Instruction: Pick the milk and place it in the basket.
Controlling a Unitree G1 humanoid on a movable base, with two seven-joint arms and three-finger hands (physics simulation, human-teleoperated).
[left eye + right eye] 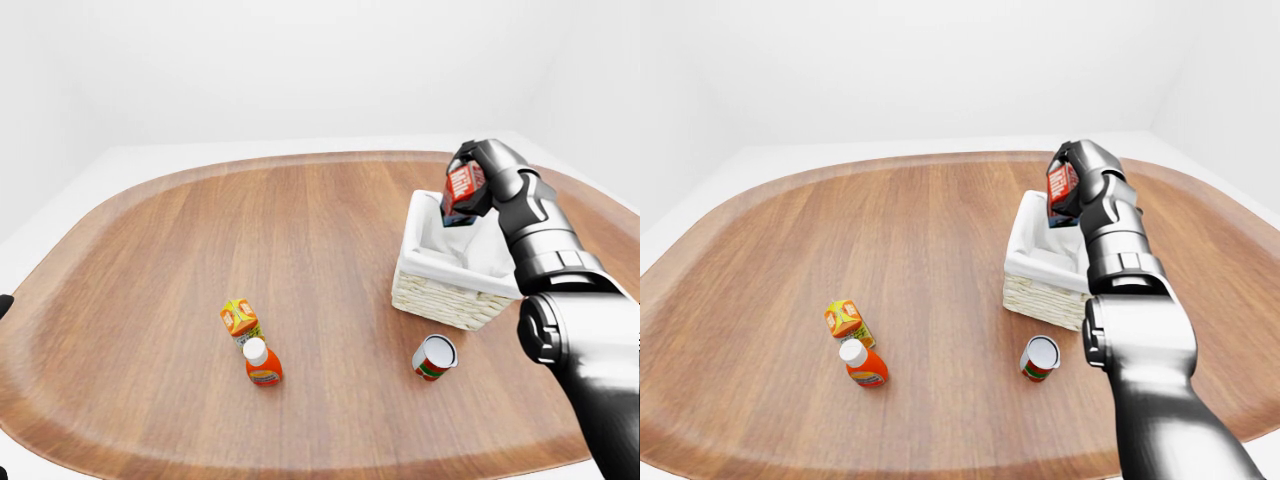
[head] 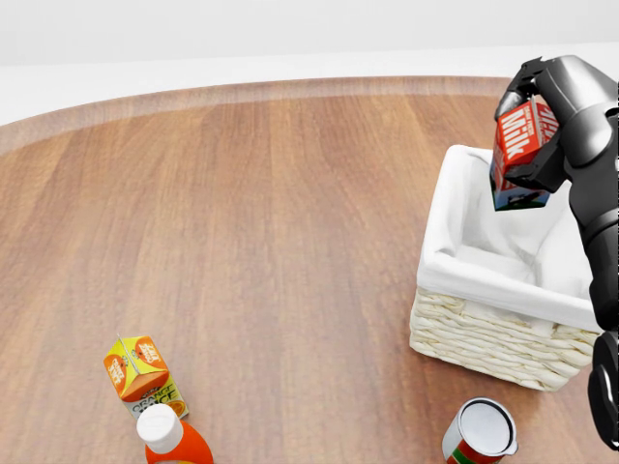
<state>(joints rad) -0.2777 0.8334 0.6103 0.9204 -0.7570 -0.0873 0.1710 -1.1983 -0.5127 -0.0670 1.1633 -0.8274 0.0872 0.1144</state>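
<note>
The milk carton (image 2: 516,153) is gripped in the right robot hand (image 2: 544,121), fingers clenched round it, held tilted in the air above the basket (image 2: 488,333), over its upper middle part in the head view. The basket is lined with white cloth and stands on the wooden counter (image 2: 251,232). A juice carton (image 2: 138,372), an orange bottle (image 2: 172,440) and a can (image 2: 481,432) are seen lower down. The left robot hand is barely visible; its state cannot be told.

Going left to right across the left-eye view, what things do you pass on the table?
Orange juice carton → orange bottle with a white cap → tin can → white-lined wicker basket, with the milk carton held over it in the right hand.
</note>
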